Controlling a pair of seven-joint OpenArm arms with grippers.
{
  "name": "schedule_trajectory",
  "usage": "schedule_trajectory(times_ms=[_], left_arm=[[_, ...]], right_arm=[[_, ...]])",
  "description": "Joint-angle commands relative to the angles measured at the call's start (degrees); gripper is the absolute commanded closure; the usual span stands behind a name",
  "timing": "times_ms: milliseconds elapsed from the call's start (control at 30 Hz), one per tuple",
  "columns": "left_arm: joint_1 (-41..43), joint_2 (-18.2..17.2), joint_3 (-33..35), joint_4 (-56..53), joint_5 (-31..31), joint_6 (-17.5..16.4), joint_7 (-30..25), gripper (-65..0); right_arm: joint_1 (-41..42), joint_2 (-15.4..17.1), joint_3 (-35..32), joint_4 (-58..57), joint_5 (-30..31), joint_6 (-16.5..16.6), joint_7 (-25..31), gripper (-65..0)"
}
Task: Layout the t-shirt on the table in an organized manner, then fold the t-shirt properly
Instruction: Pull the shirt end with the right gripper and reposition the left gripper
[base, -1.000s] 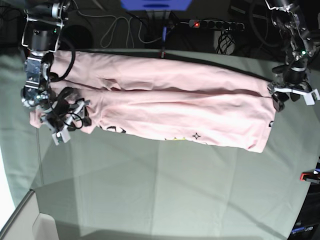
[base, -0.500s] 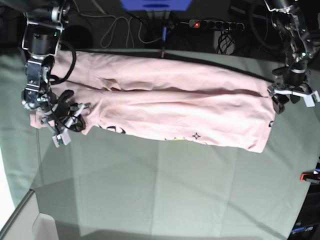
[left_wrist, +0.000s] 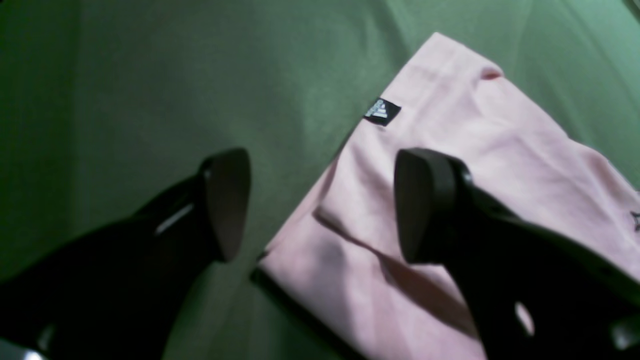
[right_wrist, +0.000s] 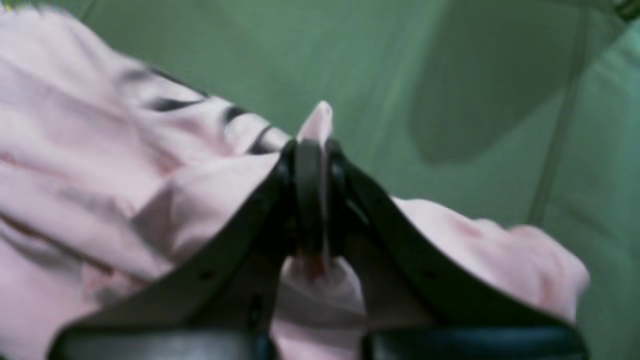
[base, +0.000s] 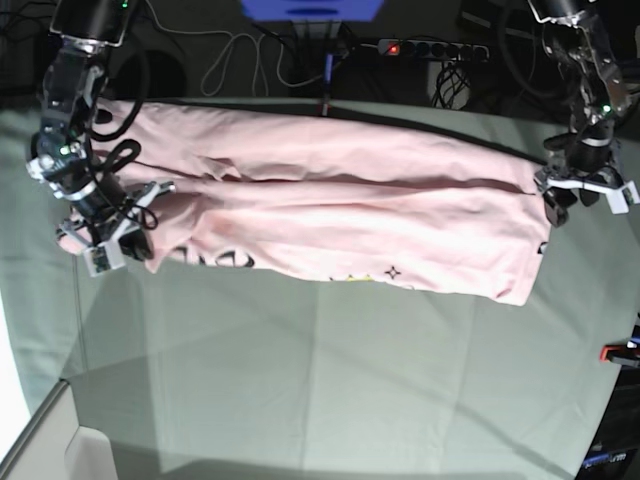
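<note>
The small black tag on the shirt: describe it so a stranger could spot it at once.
Start at the table, draped in green cloth, and find the pink t-shirt lying on it. Follow the shirt's edge near its corner, just beyond the left gripper and its open jaws. The black tag sits there, the only dark patch, bearing a white striped logo.

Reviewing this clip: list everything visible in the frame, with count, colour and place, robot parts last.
t-shirt: one, pale pink with black print, folded lengthwise across the far half of the table.
table: one, grey-green cloth cover, fills the view.
power strip: one, black with red light, behind the table.
red clamp: one, at the table's edge.
right gripper: one, black, shut on a shirt fold.
left gripper: one, black, open over the shirt's corner.
</note>
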Motion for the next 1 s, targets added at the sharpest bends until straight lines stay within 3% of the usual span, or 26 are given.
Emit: schedule_trajectory(times_ms=[0,267,500,733,967], left_arm=[[-0.3,-0.8,-0.1,1.2,-0.5,-0.3,-1.2,-43.7],[-0.3,-0.9,0.0,1.2,-0.5,-0.4,-1.2,-43.8],[-0.5,-1.3,-0.2,1.1,-0.5,-0.4,-1.2,-43.8],[-2.6,-1.2,-0.3,0.8,-0.5,-0.4,-1.2,-43.8],[-3.9,-1.4,-0.2,0.8,-0.5,-0.3,-1.2,-43.9]], right_arm=[[0.9,0.0,1.0,1.6,1.0,-0.1,1.8,0.0],[0.5,-0.7,5.3,3.3,1.0,-0.1,1.7,0.0],[-7.5,-6.7,12.3,7.2,1.2,-0.1,1.8,0.0],[-14.3,-12.7,12.3,7.7,1.2,-0.1,1.8,0.0],[-17.0,-13.7,12.2,9.2,1.2,-0.1,1.8,0.0]])
